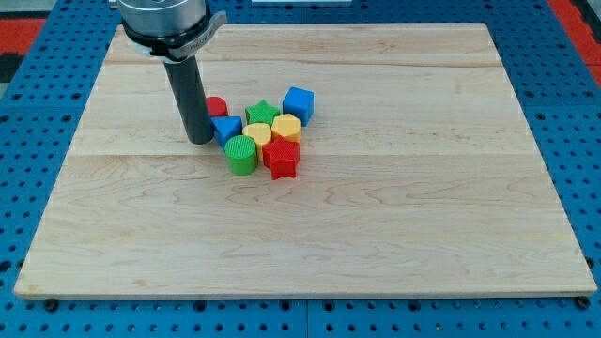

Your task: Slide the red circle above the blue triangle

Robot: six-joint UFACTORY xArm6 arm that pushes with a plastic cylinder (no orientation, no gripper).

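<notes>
The red circle [217, 106] lies just above the blue triangle [226, 129], partly hidden behind my rod. My tip [199, 139] rests on the board just left of the blue triangle and below-left of the red circle, close to both.
A cluster sits to the right of the triangle: green star [262, 114], blue cube [299, 103], yellow hexagon [286, 127], yellow block [257, 133], green cylinder [241, 154], red star [281, 158]. The wooden board [376, 235] lies on a blue pegboard.
</notes>
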